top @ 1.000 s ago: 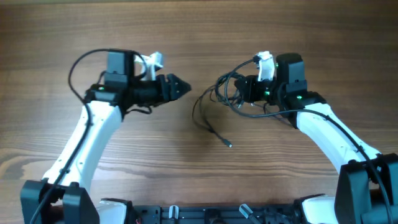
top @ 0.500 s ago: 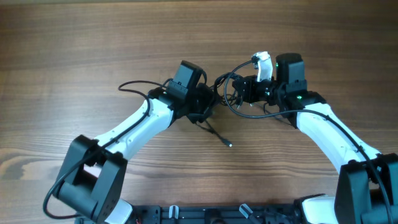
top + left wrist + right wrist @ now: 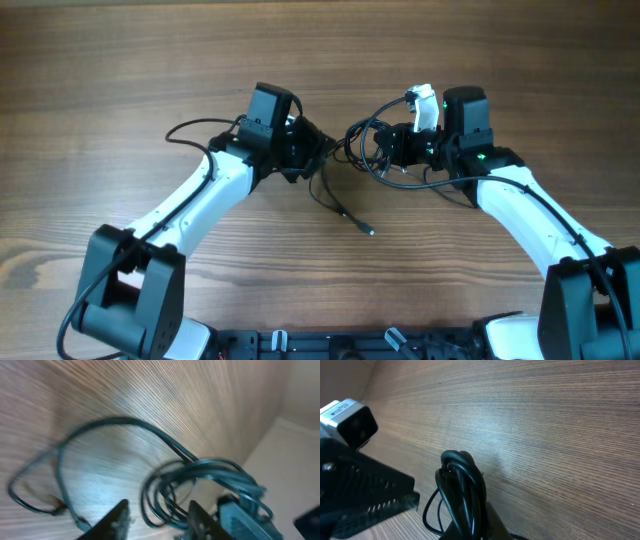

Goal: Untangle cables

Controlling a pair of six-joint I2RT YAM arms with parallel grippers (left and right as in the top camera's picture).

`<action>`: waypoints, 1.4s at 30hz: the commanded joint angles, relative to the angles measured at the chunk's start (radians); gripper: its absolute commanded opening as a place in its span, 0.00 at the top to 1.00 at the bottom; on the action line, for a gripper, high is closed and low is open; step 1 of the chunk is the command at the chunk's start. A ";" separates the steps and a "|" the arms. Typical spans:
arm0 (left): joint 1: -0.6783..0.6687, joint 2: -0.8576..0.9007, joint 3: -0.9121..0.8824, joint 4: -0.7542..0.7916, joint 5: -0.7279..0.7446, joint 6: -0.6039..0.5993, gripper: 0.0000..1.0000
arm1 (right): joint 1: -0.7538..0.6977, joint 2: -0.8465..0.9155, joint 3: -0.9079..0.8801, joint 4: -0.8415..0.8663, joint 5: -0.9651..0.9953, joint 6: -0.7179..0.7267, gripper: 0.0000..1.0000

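Plainly, the table [image 3: 120, 60] is brown wood with a fine, straight grain running left to right. At the left, the left arm [image 3: 190, 205] rises in white links from the near edge, and its own thicker black lead [image 3: 190, 128] arcs off to the left of the wrist. The left gripper [image 3: 316, 152], black and wedge-shaped, points right at mid-table, its tip just beside the left edge of the cables [image 3: 362, 150]. Its wrist view is blurred, yet the two fingers [image 3: 120, 519] show at the bottom edge set well apart with nothing pinched. Loops of cord show in the gap beyond the tips, and I cannot tell whether they touch. The cables are thin, smooth cords, black from above and dark green up close, gathered into a knot of tight overlapping loops. One loose strand trails from the knot toward the near side and ends in a small plug [image 3: 370, 232] lying on bare wood, apart from both arms. At the right of the knot the right gripper [image 3: 392, 150] points left, closed on the bundle. In its wrist view several glossy strands stand up from between the fingers and fold over in a hairpin bend. A white wrist camera [image 3: 425, 104] sits on that gripper's far side, and a green light [image 3: 480, 156] glows on the black body behind.
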 commanded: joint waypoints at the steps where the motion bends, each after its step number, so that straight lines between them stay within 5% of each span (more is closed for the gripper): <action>1: -0.062 -0.016 0.001 0.003 -0.034 -0.105 0.48 | 0.002 0.002 0.003 0.001 0.004 0.004 0.96; 5: -0.128 0.009 0.001 0.003 -0.149 -0.233 0.48 | 0.002 0.002 0.003 -0.002 0.004 0.004 0.96; 6: -0.137 0.021 0.001 0.003 -0.175 -0.246 0.60 | 0.002 0.002 0.003 -0.002 0.003 0.004 0.96; 8: -0.140 0.039 0.001 -0.005 -0.237 -0.245 0.69 | 0.002 0.002 0.003 -0.002 0.004 0.004 0.96; 14: -0.139 0.039 0.001 -0.011 -0.293 -0.242 0.60 | 0.002 0.002 0.003 -0.002 0.003 0.005 0.96; 17: -0.139 0.039 0.001 -0.011 -0.297 -0.242 0.92 | 0.002 0.002 0.003 -0.002 0.003 0.004 0.96; 19: -0.139 0.039 0.001 -0.013 -0.293 -0.237 0.96 | 0.002 0.002 0.003 -0.002 0.004 0.004 0.96; 25: 0.039 -0.002 0.001 -0.037 0.060 0.249 0.96 | 0.002 0.002 0.003 -0.017 0.112 0.005 0.96; 30: 0.258 -0.018 0.001 0.023 0.575 0.642 0.96 | 0.002 0.002 0.003 -0.031 0.139 0.005 0.96; 32: 0.282 -0.018 0.001 0.021 0.632 0.714 0.91 | 0.002 0.002 0.003 -0.030 0.140 0.005 0.96; 35: 0.298 -0.018 0.001 0.022 0.587 0.801 0.70 | 0.002 0.002 0.003 -0.029 0.139 0.005 0.96; 36: 0.294 -0.018 0.001 0.018 0.523 0.740 0.59 | 0.002 0.002 0.003 -0.029 0.139 0.005 0.96; 39: 0.254 -0.016 0.001 0.018 0.361 0.517 0.00 | 0.002 0.002 0.003 -0.027 0.139 0.005 0.96; 42: 0.135 -0.016 0.001 0.019 0.175 0.270 0.00 | 0.002 0.002 0.003 -0.028 0.139 0.005 0.96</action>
